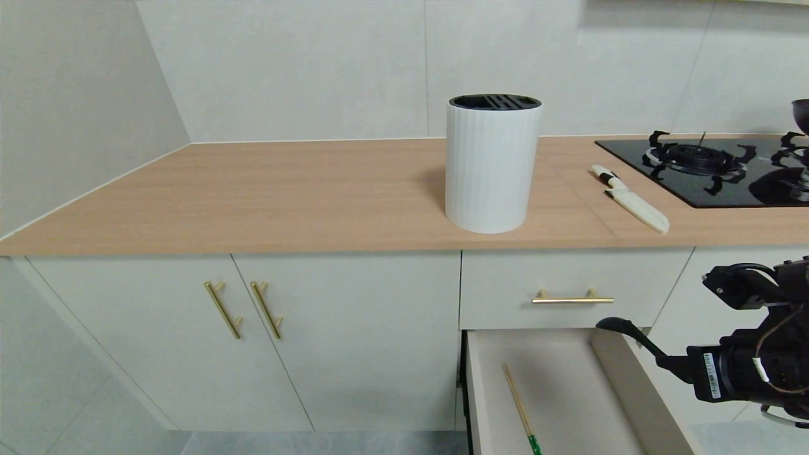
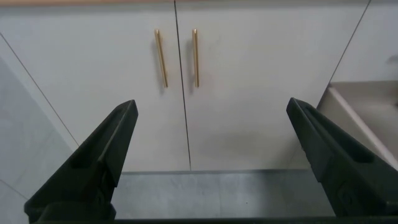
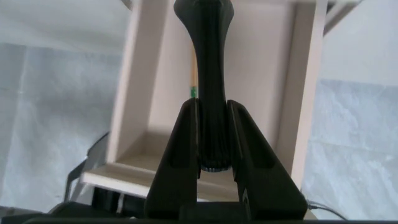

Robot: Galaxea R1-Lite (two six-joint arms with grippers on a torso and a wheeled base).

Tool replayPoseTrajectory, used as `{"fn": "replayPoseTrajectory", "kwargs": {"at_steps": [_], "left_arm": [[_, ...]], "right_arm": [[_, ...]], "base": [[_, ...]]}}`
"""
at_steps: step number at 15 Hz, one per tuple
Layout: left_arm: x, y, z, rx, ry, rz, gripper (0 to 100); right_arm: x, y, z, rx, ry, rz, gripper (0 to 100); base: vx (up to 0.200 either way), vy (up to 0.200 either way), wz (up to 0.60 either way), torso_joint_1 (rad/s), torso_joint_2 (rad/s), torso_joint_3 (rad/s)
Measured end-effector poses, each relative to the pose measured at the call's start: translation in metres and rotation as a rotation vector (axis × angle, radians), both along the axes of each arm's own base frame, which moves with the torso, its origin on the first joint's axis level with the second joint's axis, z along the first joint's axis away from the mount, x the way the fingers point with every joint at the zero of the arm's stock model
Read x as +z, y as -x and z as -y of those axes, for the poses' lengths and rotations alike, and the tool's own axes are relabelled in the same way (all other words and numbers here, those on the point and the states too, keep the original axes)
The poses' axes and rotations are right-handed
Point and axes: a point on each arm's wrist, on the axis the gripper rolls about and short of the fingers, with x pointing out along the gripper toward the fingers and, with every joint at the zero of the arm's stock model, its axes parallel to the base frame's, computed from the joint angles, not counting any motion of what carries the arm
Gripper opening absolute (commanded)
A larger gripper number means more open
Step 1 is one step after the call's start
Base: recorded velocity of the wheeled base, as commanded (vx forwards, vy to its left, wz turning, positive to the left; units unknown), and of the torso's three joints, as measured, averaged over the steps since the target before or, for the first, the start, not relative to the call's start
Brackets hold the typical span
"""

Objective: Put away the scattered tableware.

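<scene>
Knife (image 1: pixel 631 200) on wooden countertop (image 1: pixel 284 189) beside hob (image 1: pixel 689 186)

White ribbed holder (image 1: pixel 490 177), black slotted top; cream knife (image 1: pixel 637 208); tan chopstick (image 1: pixel 516 398), green tip; black utensil (image 3: pixel 205 62), possibly a ladle.

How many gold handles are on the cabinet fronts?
3. Left door handle and right door handle, side by side on the cupboard doors; drawer handle on the shut drawer above the open drawer, whose own may be hidden.
</scene>
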Motion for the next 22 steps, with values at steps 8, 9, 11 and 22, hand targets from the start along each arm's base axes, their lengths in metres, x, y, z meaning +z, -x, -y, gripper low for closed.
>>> {"fn": "replayPoseTrajectory", "kwargs": {"at_steps": [8, 9, 11, 22], "left_arm": [[0.000, 0.000, 0.000, 0.000, 0.000, 0.000, 100], [0.000, 0.000, 0.000, 0.000, 0.000, 0.000, 100], [0.000, 0.000, 0.000, 0.000, 0.000, 0.000, 100], [0.000, 0.000, 0.000, 0.000, 0.000, 0.000, 100]], "right_arm": [[-0.007, -0.004, -0.001, -0.001, 0.007, -0.028, 0], [-0.007, -0.004, -0.001, -0.001, 0.008, -0.031, 0], [-0.009, -0.005, -0.001, 0.000, 0.010, -0.037, 0], [-0.036, -0.029, -0.009, 0.005, -0.001, 0.005, 0]], "base": [[0.000, 0.000, 0.00, -0.147, 0.46, 0.312], [0.000, 0.000, 0.00, -0.105, 0.45, 0.344], [0.000, 0.000, 0.00, -0.046, 0.31, 0.229], [0.000, 0.000, 0.00, -0.006, 0.02, 0.013]]}}
